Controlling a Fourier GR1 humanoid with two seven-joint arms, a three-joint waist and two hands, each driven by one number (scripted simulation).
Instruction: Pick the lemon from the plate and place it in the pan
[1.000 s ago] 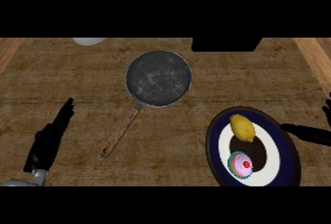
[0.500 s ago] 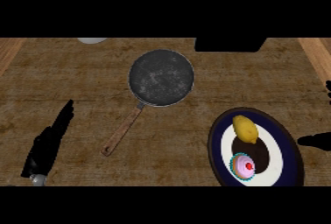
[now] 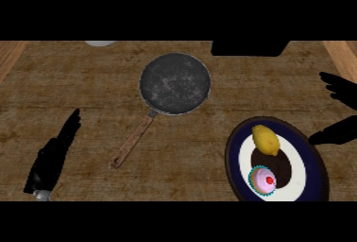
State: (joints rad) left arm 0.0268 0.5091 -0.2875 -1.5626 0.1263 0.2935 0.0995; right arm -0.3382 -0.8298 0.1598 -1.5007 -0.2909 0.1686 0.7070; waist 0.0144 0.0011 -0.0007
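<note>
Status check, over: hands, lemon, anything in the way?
Left hand open, idle at lower left. Right hand open beside plate, off lemon. Lemon on plate by cupcake. Nothing between it and pan.

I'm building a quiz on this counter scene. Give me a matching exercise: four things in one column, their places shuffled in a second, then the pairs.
1 lemon
2 cupcake
3 pan
4 left hand

A near the counter's left edge
B upper middle of the counter
C far part of the plate
D near part of the plate

Pairs: 1-C; 2-D; 3-B; 4-A
</note>
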